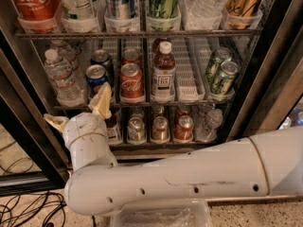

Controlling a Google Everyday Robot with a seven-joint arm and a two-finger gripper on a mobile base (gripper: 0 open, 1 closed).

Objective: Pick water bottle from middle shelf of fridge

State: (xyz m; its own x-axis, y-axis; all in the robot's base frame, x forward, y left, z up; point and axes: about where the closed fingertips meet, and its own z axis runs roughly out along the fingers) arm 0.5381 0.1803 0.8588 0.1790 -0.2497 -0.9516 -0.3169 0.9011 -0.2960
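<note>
The water bottle [61,78], clear and ribbed with a white cap, stands at the left end of the middle shelf [189,77], a wire rack with white lane dividers, inside the fridge [267,74]. More clear bottles stand behind it. My gripper [79,111] is open and empty. It sits in front of the shelf's front edge, just below and to the right of the water bottle. One cream finger [102,100] points up in front of the blue cans and the other [56,122] points out to the left.
On the middle shelf stand blue cans [97,74], red cola cans [131,82], a brown tea bottle [163,72] and green cans [221,74]. The rack above holds bottles and cans in clear holders. The lower shelf holds several cans [160,127]. Cables [28,207] lie on the floor at the left.
</note>
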